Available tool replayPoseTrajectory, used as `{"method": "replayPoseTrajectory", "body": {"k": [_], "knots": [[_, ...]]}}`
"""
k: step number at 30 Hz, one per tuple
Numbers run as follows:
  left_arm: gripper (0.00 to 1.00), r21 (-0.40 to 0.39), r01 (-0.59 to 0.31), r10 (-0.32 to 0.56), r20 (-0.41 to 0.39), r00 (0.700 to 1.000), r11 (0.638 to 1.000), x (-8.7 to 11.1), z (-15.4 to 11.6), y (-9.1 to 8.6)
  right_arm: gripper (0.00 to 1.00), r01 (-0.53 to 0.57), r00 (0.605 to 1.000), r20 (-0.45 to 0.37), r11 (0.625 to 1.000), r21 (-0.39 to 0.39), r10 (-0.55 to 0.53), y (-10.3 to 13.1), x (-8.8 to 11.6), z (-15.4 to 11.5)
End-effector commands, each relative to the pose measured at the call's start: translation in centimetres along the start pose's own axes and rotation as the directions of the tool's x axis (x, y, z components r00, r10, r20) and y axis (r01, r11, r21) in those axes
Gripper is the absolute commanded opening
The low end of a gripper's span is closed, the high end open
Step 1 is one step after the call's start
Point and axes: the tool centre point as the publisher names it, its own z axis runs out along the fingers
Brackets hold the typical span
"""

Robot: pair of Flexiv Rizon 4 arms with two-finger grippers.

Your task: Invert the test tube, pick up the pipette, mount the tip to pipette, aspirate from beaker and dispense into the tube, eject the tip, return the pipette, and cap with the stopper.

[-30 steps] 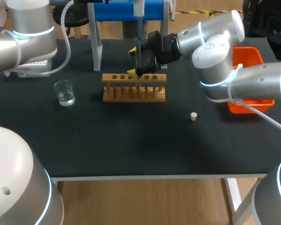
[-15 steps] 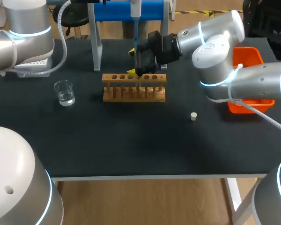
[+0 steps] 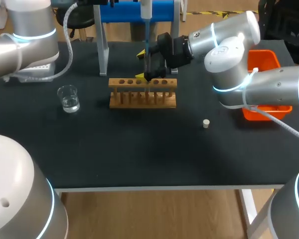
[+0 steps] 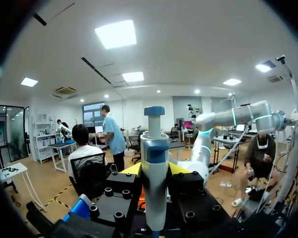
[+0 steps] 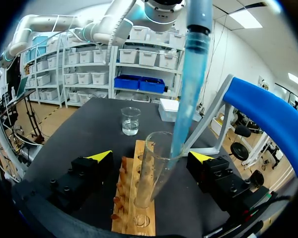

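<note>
A: Tip vs tube?

B: The pipette is clamped upright in the left end effector. Its tip is sunk straight down into the mouth of the test tube, which is stood near-vertical in the rack. The tube is straddled, untouched, by the opened right end effector.

A: Counts?

B: One each is counted: tube, pipette, beaker, stopper. The last two are set on the desk, well apart.

A black surface on white legs stands over a light wooden floor. Square light panels glow in the white ceiling. Along the far wall, white shelves carry white and blue bins.
</note>
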Motion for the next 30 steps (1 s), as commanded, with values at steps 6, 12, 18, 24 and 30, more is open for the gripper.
{"method": "replayPoseTrajectory", "body": {"k": [6, 12, 18, 24, 30], "knots": [[0.00, 0.005, 0.006, -0.005, -0.023, 1.000, 1.000, 0.2, 0.2, 0.1, 1.00, 0.000, 1.000, -0.003, 1.000, 0.001, 0.000, 0.0, -0.1, 0.0], [0.00, -0.003, 0.022, -0.022, -0.024, 0.999, 1.000, 0.7, 0.2, 0.3, 1.00, 0.000, 1.000, -0.003, 1.000, 0.001, 0.000, 0.0, -0.1, 0.0], [0.00, -0.013, 0.025, -0.025, -0.018, 1.000, 1.000, 1.1, 0.0, 0.3, 1.00, 0.000, 1.000, -0.003, 1.000, 0.001, 0.000, 0.0, -0.1, 0.0], [0.00, -0.013, -0.012, 0.012, -0.012, 1.000, 1.000, 1.2, -0.2, 0.5, 1.00, 0.000, 1.000, -0.003, 1.000, 0.001, 0.000, 0.0, -0.1, 0.0], [0.00, -0.008, -0.026, 0.026, -0.018, 1.000, 1.000, 1.1, -0.1, 0.7, 1.00, 0.000, 1.000, -0.003, 1.000, 0.001, 0.000, 0.0, -0.1, 0.0]]}}
